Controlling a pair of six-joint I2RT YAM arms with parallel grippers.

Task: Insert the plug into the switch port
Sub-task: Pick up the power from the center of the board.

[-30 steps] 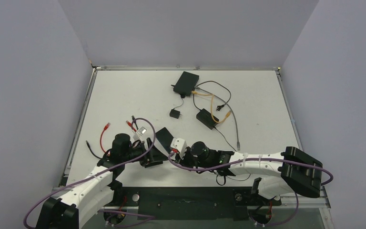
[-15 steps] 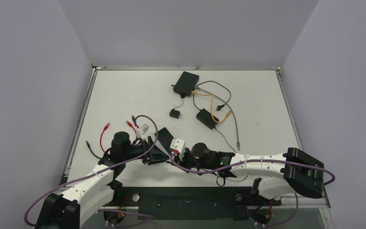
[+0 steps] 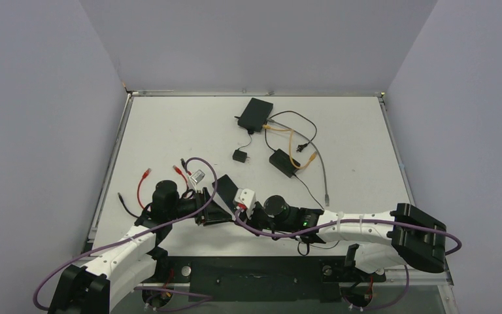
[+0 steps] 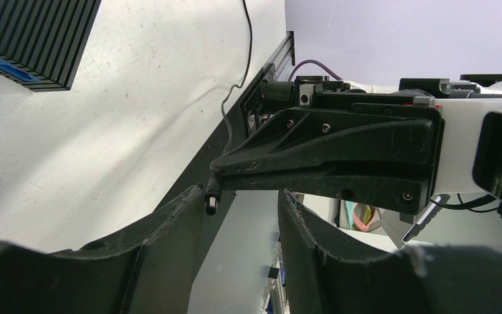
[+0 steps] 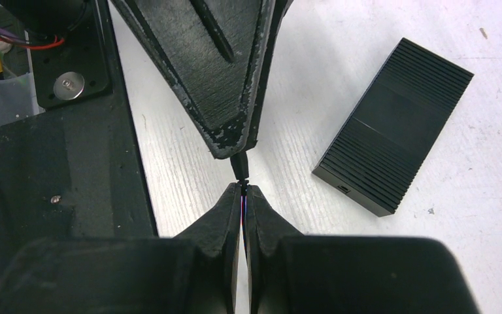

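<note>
— Where's the plug (image 4: 212, 196)?
— Its tip pokes from my right gripper (image 5: 243, 190), clamped tight on it.
— Left?
— My left gripper (image 4: 240, 196) is half-open, fingers either side of the tip, not gripping. The switch (image 5: 392, 124) lies on the table (image 3: 170, 124) just beside; cables (image 3: 292, 140) far back.

High rear view over whole table (image 3: 170, 131); wrist views close, face-to-face, plug (image 4: 212, 196) shared.

White table (image 3: 170, 131), ribbed black switch (image 5: 392, 124) near front, black boxes (image 3: 255, 113) beyond — orange cable (image 3: 292, 140) between
</note>
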